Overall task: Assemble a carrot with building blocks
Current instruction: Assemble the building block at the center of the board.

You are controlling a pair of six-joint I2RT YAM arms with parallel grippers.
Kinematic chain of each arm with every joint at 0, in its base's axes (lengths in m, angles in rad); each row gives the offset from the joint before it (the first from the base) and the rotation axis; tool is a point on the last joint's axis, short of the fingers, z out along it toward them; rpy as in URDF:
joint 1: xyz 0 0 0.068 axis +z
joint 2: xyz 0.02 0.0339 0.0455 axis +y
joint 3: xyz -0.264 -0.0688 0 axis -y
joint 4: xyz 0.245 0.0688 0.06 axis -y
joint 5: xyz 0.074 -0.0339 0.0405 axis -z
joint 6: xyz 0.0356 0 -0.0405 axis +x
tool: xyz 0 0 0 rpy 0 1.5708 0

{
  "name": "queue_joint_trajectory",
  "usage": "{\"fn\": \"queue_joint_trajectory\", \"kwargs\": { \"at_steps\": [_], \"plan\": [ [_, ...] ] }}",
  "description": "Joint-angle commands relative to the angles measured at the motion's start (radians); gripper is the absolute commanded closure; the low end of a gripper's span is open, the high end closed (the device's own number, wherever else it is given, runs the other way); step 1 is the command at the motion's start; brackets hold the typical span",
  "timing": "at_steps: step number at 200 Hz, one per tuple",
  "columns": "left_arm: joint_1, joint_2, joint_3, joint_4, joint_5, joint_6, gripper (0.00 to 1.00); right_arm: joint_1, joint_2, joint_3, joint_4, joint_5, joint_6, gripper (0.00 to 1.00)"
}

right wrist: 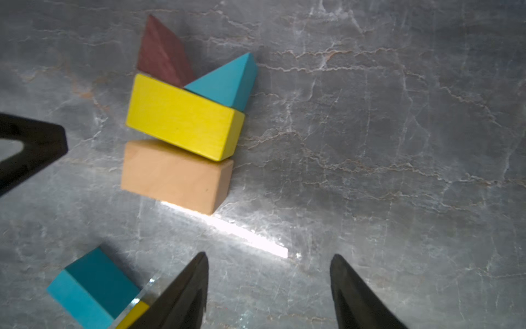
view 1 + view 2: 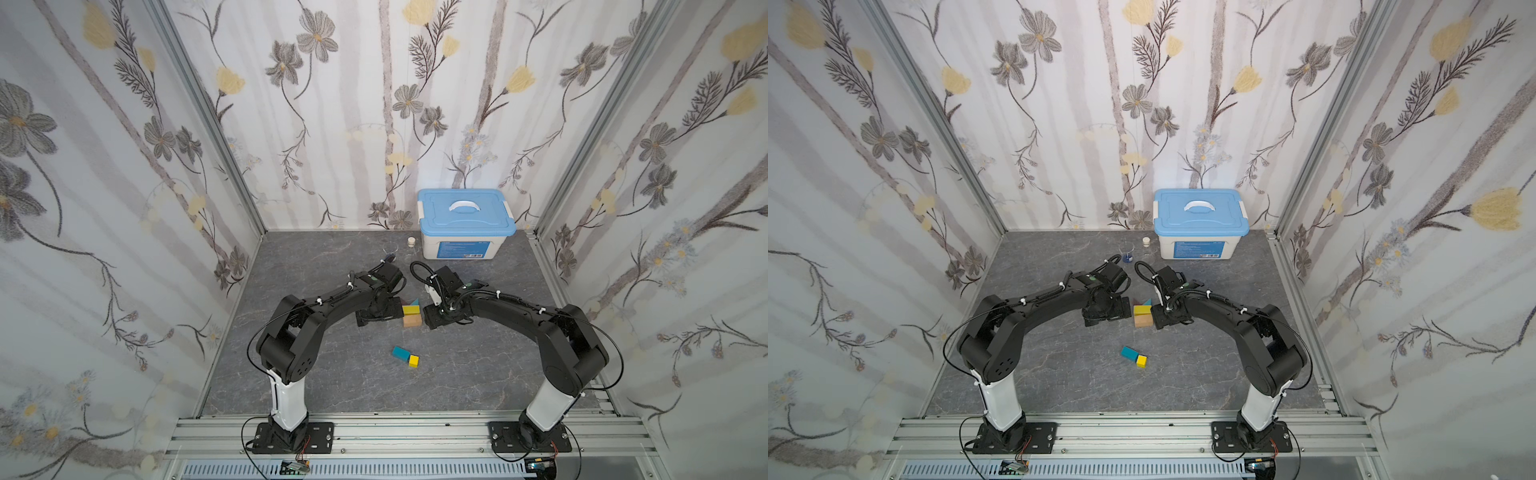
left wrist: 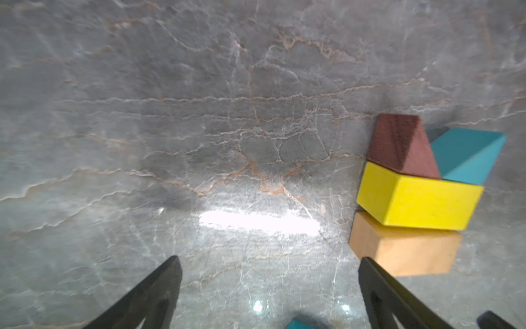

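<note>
Building blocks (image 2: 1142, 310) lie flat on the grey marbled surface (image 2: 316, 257). Near its middle the unfinished carrot (image 2: 412, 322) has four: a maroon wooden wedge (image 1: 162, 54) and a teal wooden wedge (image 1: 227, 82) touch the far long side of a yellow wooden brick (image 1: 182, 116), which sits skewed against a tan wooden brick (image 1: 173, 176), meeting it at one end. Closer to the front edge, apart from these, a teal wooden brick (image 2: 401, 353) touches a small yellow wooden cube (image 2: 413, 360). The left claw (image 3: 267, 260) is spread wide and empty, one fingertip just beside the tan brick. The right claw (image 1: 269, 256) stands parted on the group's other side, nothing between its fingers. A white plastic box with a blue lid (image 2: 465, 212) stands near the far right corner.
</note>
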Motion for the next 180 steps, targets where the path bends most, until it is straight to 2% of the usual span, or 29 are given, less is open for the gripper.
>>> {"fn": "queue_joint_trajectory", "kwargs": {
  "at_steps": [1,20,54,96,125,135,149,180],
  "plan": [
    [0.011,-0.117,-0.048,-0.024,-0.077,-0.022,0.00,0.068,-0.023,0.003,-0.047,-0.042,-0.022,0.34],
    [0.039,-0.231,-0.117,-0.036,-0.122,-0.062,0.00,0.122,-0.002,0.010,-0.046,-0.100,-0.060,0.35],
    [0.089,-0.402,-0.258,-0.040,-0.139,-0.142,0.00,0.217,0.064,0.052,-0.045,-0.100,-0.140,0.32],
    [0.101,-0.508,-0.353,-0.040,-0.141,-0.200,0.00,0.281,0.106,0.071,-0.049,-0.098,-0.181,0.31],
    [0.102,-0.526,-0.383,-0.025,-0.135,-0.208,0.00,0.291,0.120,0.058,-0.052,-0.101,-0.198,0.31],
    [0.102,-0.527,-0.383,-0.022,-0.132,-0.208,0.00,0.333,0.133,0.067,-0.057,-0.098,-0.209,0.31],
    [0.103,-0.523,-0.384,-0.020,-0.133,-0.203,0.00,0.348,0.150,0.078,-0.063,-0.066,-0.211,0.35],
    [0.107,-0.513,-0.383,-0.011,-0.127,-0.199,0.00,0.348,0.180,0.095,-0.070,-0.027,-0.202,0.53]
  ]
}}
